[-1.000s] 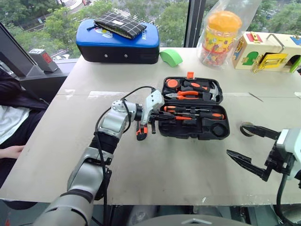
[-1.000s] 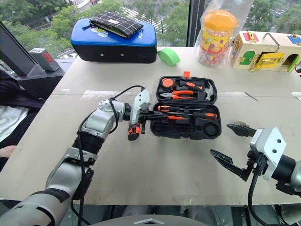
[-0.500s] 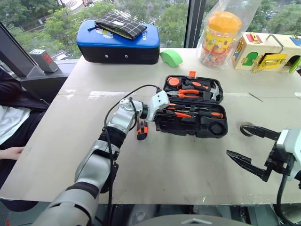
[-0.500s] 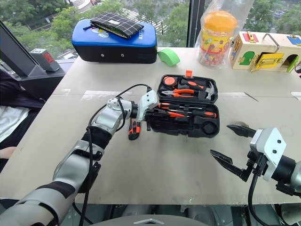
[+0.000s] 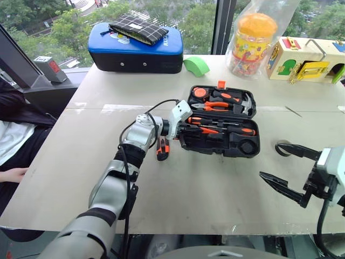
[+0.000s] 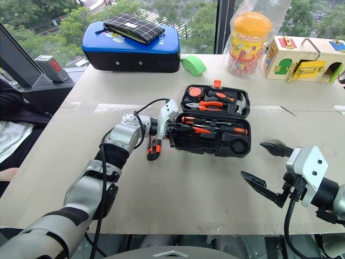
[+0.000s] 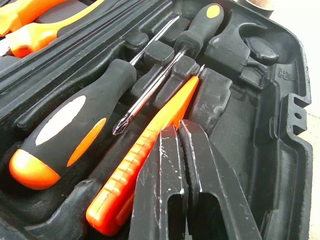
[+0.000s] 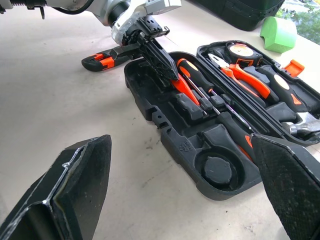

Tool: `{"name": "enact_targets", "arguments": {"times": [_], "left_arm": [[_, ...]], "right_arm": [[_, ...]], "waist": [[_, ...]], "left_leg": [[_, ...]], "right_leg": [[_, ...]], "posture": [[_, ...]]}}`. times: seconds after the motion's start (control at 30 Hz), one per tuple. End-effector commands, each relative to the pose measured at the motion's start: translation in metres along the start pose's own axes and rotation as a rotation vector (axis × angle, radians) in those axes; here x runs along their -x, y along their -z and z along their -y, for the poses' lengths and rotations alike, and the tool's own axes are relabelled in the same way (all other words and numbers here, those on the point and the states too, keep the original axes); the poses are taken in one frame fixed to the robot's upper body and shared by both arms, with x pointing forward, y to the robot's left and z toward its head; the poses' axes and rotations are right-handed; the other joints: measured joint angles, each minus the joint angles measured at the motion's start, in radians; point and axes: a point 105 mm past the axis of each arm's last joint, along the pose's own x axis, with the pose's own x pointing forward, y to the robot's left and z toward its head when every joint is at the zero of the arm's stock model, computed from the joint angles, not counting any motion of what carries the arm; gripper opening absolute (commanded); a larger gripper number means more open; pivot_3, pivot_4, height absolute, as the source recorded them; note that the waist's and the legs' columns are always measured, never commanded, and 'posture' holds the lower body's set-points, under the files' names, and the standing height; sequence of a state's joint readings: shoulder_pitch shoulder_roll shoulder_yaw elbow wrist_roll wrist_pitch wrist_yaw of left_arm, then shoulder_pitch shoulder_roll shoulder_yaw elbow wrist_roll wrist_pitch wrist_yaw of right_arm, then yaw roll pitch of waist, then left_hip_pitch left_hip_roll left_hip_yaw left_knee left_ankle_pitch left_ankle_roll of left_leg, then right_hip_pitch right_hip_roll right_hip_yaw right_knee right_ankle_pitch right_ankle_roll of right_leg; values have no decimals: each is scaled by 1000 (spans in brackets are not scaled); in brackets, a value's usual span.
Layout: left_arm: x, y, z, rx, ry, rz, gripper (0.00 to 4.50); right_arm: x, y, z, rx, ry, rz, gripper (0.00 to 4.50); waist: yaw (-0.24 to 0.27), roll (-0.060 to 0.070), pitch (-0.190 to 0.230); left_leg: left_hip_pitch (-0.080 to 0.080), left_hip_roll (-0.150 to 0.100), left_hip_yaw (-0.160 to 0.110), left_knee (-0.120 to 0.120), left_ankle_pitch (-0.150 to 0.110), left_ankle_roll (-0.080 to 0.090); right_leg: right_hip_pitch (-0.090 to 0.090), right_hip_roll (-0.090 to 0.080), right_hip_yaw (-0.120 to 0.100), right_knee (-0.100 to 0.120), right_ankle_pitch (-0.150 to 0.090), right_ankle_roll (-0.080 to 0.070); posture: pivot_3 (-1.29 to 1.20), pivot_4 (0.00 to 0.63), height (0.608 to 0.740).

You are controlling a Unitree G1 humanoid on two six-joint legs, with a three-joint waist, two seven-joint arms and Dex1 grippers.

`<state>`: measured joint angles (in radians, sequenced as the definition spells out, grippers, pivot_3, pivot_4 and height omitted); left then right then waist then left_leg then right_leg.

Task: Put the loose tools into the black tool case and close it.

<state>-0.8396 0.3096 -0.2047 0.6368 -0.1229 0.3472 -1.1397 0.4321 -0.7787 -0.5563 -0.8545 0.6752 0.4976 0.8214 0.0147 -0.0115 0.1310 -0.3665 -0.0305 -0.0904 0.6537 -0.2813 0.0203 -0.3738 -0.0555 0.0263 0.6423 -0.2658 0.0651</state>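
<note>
The black tool case [image 5: 248, 152] lies open mid-table. In its near half are two black-and-orange screwdrivers [image 7: 70, 131] [image 7: 199, 21] and a small all-orange screwdriver [image 7: 145, 172]. My left gripper [image 5: 186, 129] is shut. It reaches in over the case's left end, and its tips [image 7: 177, 131] rest against the orange screwdriver's handle with nothing pinched between them. The orange-black utility knife [image 5: 162, 149] lies on the table just left of the case. A small dark tape roll [image 5: 280, 147] sits to the case's right. My right gripper [image 5: 291, 171] hovers open near it, holding nothing.
The case's lid half holds orange-handled pliers [image 5: 215, 107], a hammer [image 5: 245, 102] and a tape measure [image 5: 198, 93]. At the back are a blue-topped case [image 5: 135, 51] with a checked pouch, a green object [image 5: 195, 66], a bagged jar [image 5: 253, 38] and a wooden lock box [image 5: 307, 58]. A person sits at the left edge.
My left gripper has moved right from the case's left rim into the near half, rolling as it went. The right arm has kept still.
</note>
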Motion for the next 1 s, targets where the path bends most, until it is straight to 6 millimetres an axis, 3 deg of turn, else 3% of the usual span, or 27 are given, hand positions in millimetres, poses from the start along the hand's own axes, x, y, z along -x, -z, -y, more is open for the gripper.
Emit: {"name": "enact_targets", "arguments": {"times": [0.03,0.2,0.5,0.8,0.87,1.0], "left_arm": [[3,-30,2,-33,7,99,36],[3,-24,-4,-45,-38,68,36],[-6,4,-13,-92,-123,-90,36],[-7,12,-10,-178,-101,-135,36],[-5,6,-11,-182,-116,-94,36],[14,-41,-16,-98,-162,186,36]], "right_arm": [[-1,-9,-5,41,-16,24,4500],[-2,-8,-4,40,-19,23,4500],[-2,-8,-4,39,-21,20,4500],[-5,-8,-4,38,-28,27,4500],[-6,-7,-4,37,-32,32,4500],[-9,-8,-3,38,-43,42,4500]], "waist": [[0,0,0],[-1,0,0],[0,0,0],[-1,0,0],[-2,0,0],[-2,0,0]], "left_leg": [[0,0,0,0,0,0],[0,0,0,-1,0,0],[0,0,1,-1,0,0],[0,0,1,-1,0,0],[0,0,1,-1,0,0],[0,0,1,-1,0,0]], "right_leg": [[0,0,0,0,0,0],[-1,0,0,0,0,0],[-1,0,1,-1,0,0],[-1,0,1,-1,0,0],[-1,0,1,-1,0,0],[-1,0,1,0,0,0]], "posture": [[0,150,740],[0,150,740],[0,150,740],[0,150,740],[0,150,740],[0,150,740]]}}
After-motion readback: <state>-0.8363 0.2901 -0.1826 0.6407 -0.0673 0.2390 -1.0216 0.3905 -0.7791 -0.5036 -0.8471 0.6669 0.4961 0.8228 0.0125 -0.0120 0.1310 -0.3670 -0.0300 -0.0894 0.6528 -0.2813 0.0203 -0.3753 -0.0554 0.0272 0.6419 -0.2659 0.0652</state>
